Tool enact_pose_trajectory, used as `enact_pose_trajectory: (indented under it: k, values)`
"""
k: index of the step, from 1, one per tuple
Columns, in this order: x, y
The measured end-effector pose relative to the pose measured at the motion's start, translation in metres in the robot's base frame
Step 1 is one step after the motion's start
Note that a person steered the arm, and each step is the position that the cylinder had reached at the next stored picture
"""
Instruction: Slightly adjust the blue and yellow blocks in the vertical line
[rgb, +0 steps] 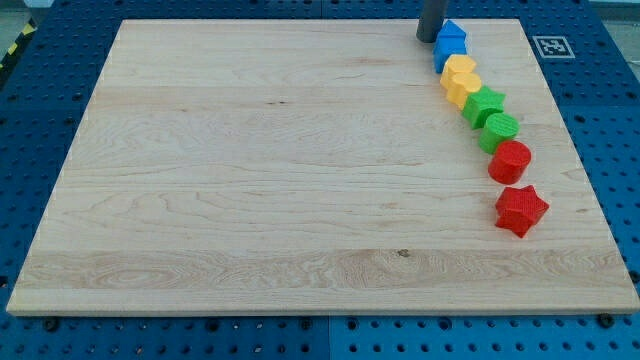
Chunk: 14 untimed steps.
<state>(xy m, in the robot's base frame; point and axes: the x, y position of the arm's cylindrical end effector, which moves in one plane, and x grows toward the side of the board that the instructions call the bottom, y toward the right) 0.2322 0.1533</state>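
Several blocks stand in a slightly curved line running from the view's top to its bottom near the board's right side. From the top: a blue block (452, 35), a second blue block (446, 58) touching it, a yellow block (459, 70), a second yellow block (466, 91), a green star (485, 105), a green cylinder (501, 130), a red cylinder (510, 161), and, a little apart, a red star (521, 210). My tip (429, 40) is at the board's top edge, just left of the top blue block, very close to it or touching.
The wooden board (250, 180) lies on a blue perforated table (610, 120). A black-and-white marker tag (548, 45) sits at the board's top right corner.
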Motion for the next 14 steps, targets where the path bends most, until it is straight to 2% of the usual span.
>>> enact_pose_trajectory:
  k: [1, 3, 6, 12, 13, 14]
  values:
    - [0.0, -0.001]
    - [0.001, -0.063]
    - [0.002, -0.059]
    - [0.012, 0.012]
    - [0.012, 0.008]
    - [0.012, -0.023]
